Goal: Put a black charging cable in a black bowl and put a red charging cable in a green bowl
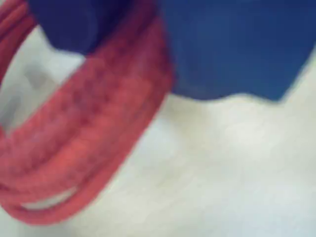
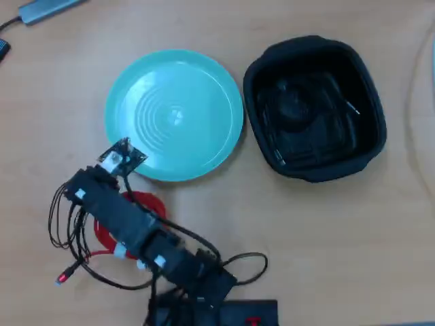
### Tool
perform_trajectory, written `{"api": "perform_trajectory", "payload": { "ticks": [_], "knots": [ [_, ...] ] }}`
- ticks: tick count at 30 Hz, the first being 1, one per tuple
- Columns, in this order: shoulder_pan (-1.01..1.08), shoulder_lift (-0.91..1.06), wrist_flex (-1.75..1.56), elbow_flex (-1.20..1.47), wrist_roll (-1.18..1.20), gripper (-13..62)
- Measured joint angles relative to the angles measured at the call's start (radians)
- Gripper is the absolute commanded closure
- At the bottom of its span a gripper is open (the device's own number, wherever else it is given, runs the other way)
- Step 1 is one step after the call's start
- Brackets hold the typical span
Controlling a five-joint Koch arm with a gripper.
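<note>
A pale wooden table (image 2: 319, 231) carries everything. The red cable (image 1: 84, 148), a braided coil, lies flat beneath the arm, against the blue pincer (image 1: 148, 59); I cannot tell whether the jaws grip it. The green bowl (image 2: 204, 88) lies just beyond, the black bowl (image 2: 367, 136) farther off, a black cable (image 2: 299, 129) inside.

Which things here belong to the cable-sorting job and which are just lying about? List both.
Job:
- red charging cable, on the table under the arm
- green bowl, empty
- black bowl
- black charging cable, inside the black bowl
- gripper, over the red coil

Lying about:
- grey device, top left corner in the overhead view
</note>
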Motion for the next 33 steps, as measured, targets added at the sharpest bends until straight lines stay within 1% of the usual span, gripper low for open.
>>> {"api": "perform_trajectory", "payload": {
  "ticks": [3, 6, 10, 13, 21, 28, 33],
  "knots": [
    [0.018, 0.120, 0.041, -0.020, -0.006, 56.2],
    [0.054, 0.195, 0.066, -0.109, -0.021, 56.2],
    [0.146, 0.215, 0.078, -0.244, -0.081, 56.2],
    [0.225, 0.215, 0.075, -0.290, -0.160, 56.2],
    [0.382, 0.215, -0.110, -0.291, -0.288, 56.2],
    [0.546, 0.215, -0.181, -0.287, -0.301, 56.1],
    [0.657, 0.216, -0.376, -0.123, -0.299, 56.1]
  ]
}}
